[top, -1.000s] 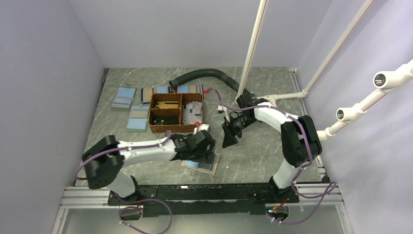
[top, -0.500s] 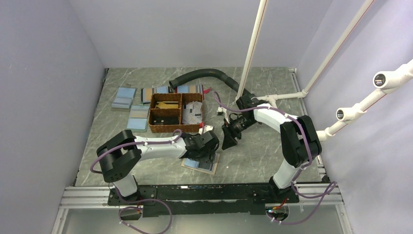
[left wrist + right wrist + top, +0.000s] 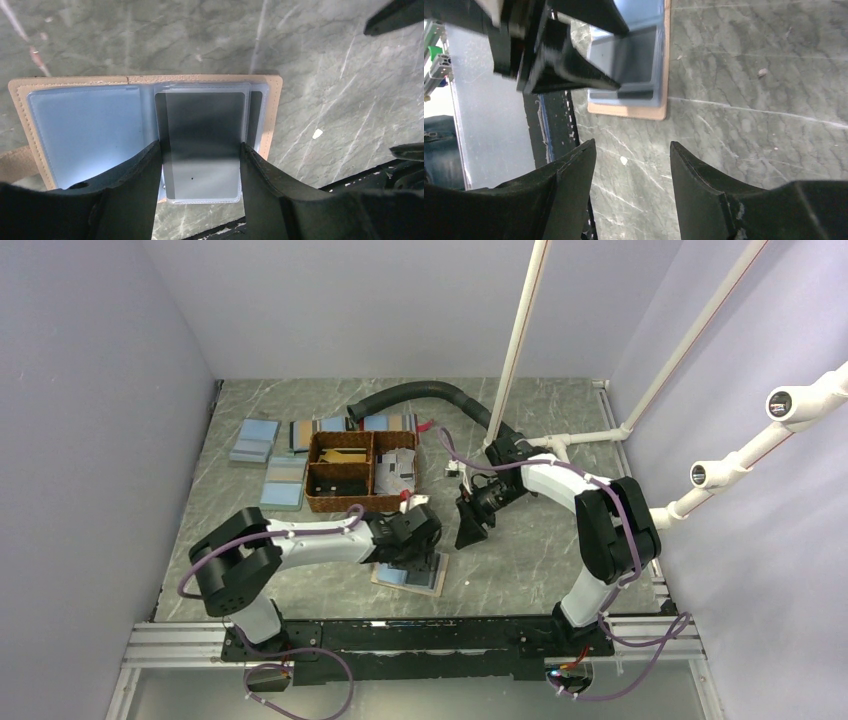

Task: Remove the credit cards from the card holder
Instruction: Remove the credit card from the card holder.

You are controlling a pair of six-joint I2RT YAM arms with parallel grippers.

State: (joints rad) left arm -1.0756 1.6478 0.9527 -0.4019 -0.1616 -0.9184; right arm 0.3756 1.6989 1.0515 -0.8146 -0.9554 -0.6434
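Observation:
The card holder (image 3: 436,585) lies open and flat on the table, tan-rimmed. In the left wrist view its left inner face (image 3: 85,130) is light blue, and a grey card in a clear sleeve (image 3: 202,125) lies on its right half, reaching past the near rim. My left gripper (image 3: 412,548) is right over it, open (image 3: 201,150), with one finger at each long edge of the sleeve. My right gripper (image 3: 470,528) hovers open and empty (image 3: 633,165) over bare table to the right. It sees the holder's rim (image 3: 659,107).
A brown woven basket (image 3: 360,472) with cards and papers stands behind the holder. Light blue flat rectangles (image 3: 255,440) lie left of it. A black hose (image 3: 420,395) curves at the back, white pipes (image 3: 520,340) rise at the right, and the front rail (image 3: 400,635) is close.
My left arm has moved its elbow a little and the gripper is still over the card holder. The right gripper has hardly moved.

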